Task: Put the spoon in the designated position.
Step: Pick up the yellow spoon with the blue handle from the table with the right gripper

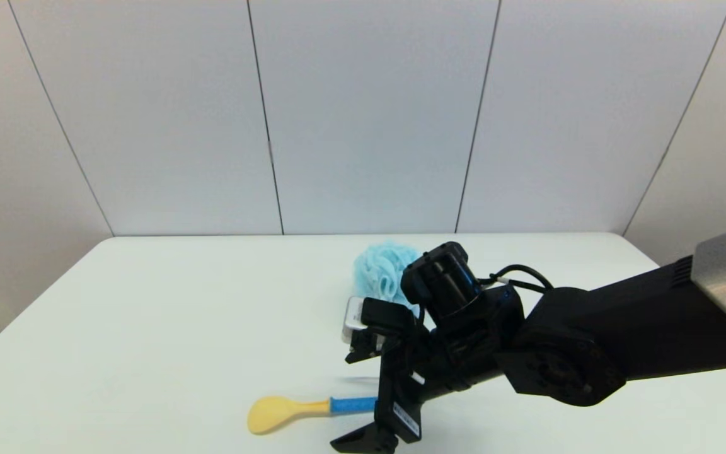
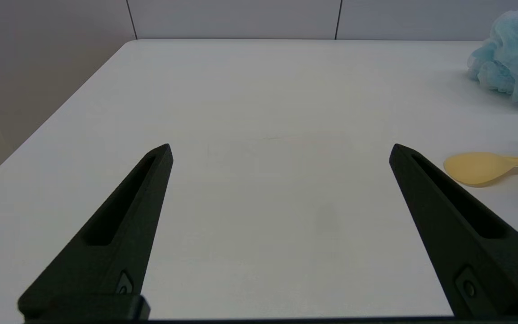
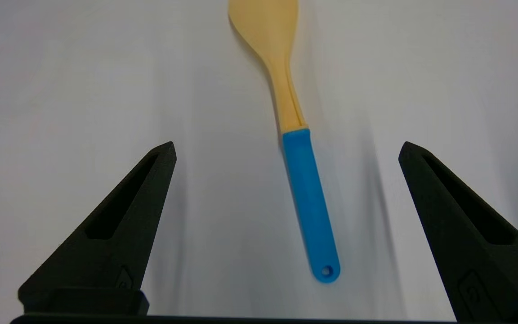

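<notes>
- The right hand [image 3: 286, 148] hangs over the near part of the table [image 1: 149, 302], reaching in from the robot's right; its fingers [image 3: 151, 180] are spread wide and hold nothing
- In the right wrist view the blue handle of the spoon [image 3: 306, 198] lies between those two fingers, nearer one than the other and a little askew to them
- The spoon [image 1: 312, 408] lies flat on the table near the front edge, its pale-yellow bowl pointing to the robot's left and its handle running under the right hand
- It looks light, stiff and smooth plastic, so it should lift easily but may skid or pivot if only one finger meets it first
- The handle's straight middle is the place to take hold; the shallow, wide bowl would likely slip out
- Lying so low, it probably needs the fingertips brought right down to the table before they close
- A light-blue bath puff [image 1: 383, 271] sits farther back, apart from the spoon
- The left hand [image 2: 281, 150] is held up over the table's left part, fingers apart and empty, the spoon's bowl just beside one finger in its view
</notes>
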Controlling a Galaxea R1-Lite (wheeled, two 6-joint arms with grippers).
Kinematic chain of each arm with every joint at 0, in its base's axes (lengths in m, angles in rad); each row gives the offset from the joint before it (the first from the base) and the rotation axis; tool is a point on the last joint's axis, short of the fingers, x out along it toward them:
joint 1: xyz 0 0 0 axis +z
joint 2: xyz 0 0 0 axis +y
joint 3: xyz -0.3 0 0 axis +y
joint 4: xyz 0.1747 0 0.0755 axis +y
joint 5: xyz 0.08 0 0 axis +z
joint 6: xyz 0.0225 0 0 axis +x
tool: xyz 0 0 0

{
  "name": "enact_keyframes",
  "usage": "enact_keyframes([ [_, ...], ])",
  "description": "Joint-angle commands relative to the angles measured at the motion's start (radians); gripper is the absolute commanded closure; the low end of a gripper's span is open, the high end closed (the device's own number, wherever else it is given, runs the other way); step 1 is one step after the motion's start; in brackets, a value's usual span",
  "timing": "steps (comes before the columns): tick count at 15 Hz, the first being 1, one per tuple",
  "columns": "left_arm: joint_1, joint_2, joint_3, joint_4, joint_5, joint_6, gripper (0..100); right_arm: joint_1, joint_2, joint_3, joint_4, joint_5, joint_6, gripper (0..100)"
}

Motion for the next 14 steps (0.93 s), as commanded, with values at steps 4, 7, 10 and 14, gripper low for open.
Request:
enact_keyframes([
  [4, -0.001, 0.001, 0.000, 0.000, 0.000, 0.000, 0, 0.044, 0.061, -0.033, -0.045, -0.078, 0.041, 0],
  [7, 0.000, 0.001, 0.000, 0.000, 0.000, 0.000, 0, 0.050, 0.067, -0.033, -0.054, -0.080, 0.041, 0],
  [10, -0.001, 0.001, 0.000, 0.000, 0.000, 0.000, 0, 0.058, 0.070, -0.025, -0.053, -0.089, 0.041, 0],
  [14, 0.000, 0.001, 0.000, 0.000, 0.000, 0.000, 0, 0.064, 0.088, -0.024, -0.056, -0.095, 0.041, 0],
])
